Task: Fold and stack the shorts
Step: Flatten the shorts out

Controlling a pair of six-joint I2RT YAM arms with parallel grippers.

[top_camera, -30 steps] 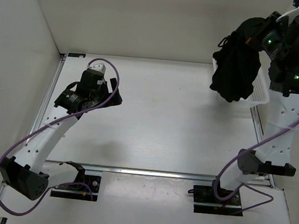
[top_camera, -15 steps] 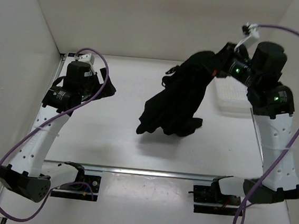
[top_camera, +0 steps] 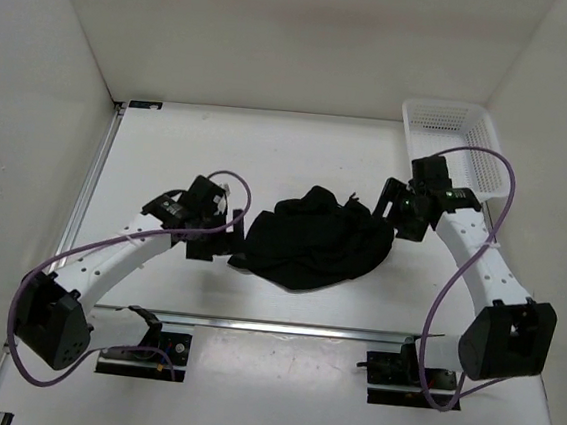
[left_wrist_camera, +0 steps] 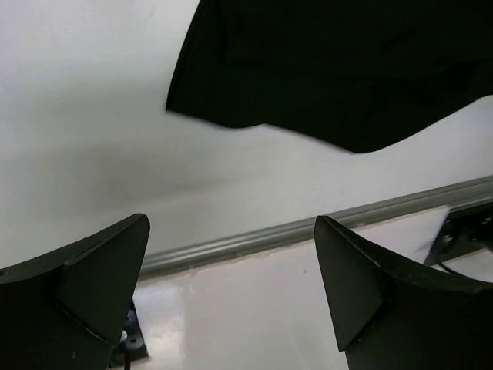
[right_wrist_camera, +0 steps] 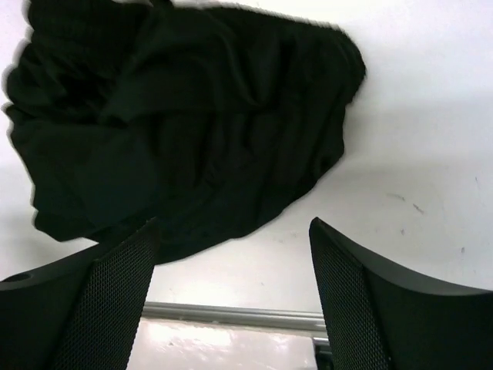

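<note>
The black shorts lie in a crumpled heap on the middle of the white table. My left gripper is low at the heap's left edge and open. In its wrist view the shorts fill the top and nothing is between the fingers. My right gripper sits just off the heap's right edge, also open. From the right wrist the shorts spread beyond my mesh-padded fingers, which hold nothing.
A white mesh basket stands at the back right corner of the table. A metal rail runs along the table's near edge, with both arm bases in front of it. White walls close in the left, back and right sides.
The right arm swung the shorts from above the basket down to the table's middle and opened its jaws, dropping them. The left arm came right and lower, up to the heap's left edge.
</note>
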